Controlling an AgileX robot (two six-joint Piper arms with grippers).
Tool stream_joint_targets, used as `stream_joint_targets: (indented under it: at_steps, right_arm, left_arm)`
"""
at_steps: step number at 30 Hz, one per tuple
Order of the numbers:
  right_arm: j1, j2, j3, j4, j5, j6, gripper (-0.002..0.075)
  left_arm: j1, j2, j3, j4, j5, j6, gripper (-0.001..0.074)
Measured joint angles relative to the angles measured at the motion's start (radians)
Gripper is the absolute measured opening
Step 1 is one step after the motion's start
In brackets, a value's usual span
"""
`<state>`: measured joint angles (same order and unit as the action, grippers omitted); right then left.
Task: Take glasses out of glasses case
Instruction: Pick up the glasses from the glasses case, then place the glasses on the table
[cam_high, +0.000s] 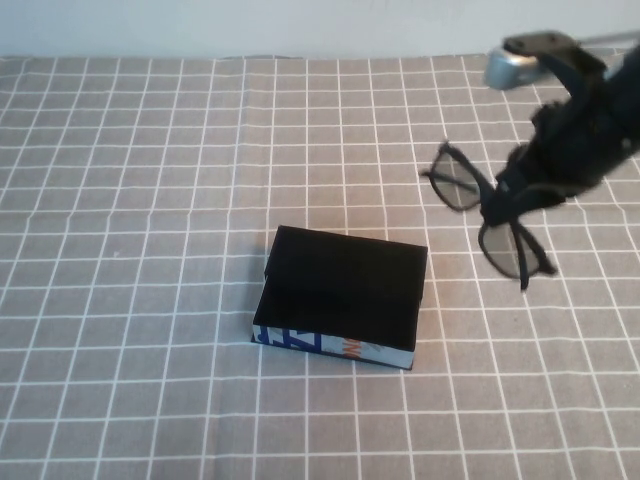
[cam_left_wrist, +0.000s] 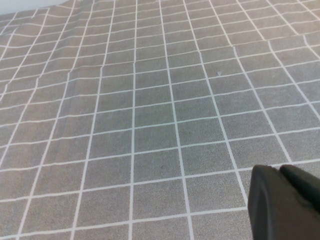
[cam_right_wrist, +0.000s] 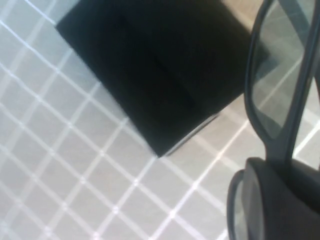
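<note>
High view: right gripper (cam_high: 505, 200) clasps the glasses (cam_high: 487, 216) aloft beside the glasses case (cam_high: 340, 295); left gripper (cam_left_wrist: 285, 202) unclear.

A grey cloth (cam_high: 150, 250) with a white grid covers the surface from edge to edge, creased here and there. Behind it, along the far side, runs a pale wall (cam_high: 250, 25).
</note>
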<state>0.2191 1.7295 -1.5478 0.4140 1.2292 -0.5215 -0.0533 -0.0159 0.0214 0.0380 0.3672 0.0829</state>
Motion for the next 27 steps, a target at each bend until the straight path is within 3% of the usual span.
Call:
stream_joint_targets:
  at_steps: [12,22,27]
  right_arm:
    - [-0.025,0.0,0.33,0.011,-0.291,0.179,0.0008]
    - [-0.025,0.07,0.349,0.011,-0.397,0.244,0.0011]
    - [-0.025,0.092,0.352,0.011,-0.398,0.246,0.0058]
  left_arm:
    - [0.0,0.0,0.0,0.0,0.0,0.0,-0.0004]
    - [0.0,0.0,0.0,0.0,0.0,0.0,-0.0005]
    - [0.0,0.0,0.0,0.0,0.0,0.0,-0.0004]
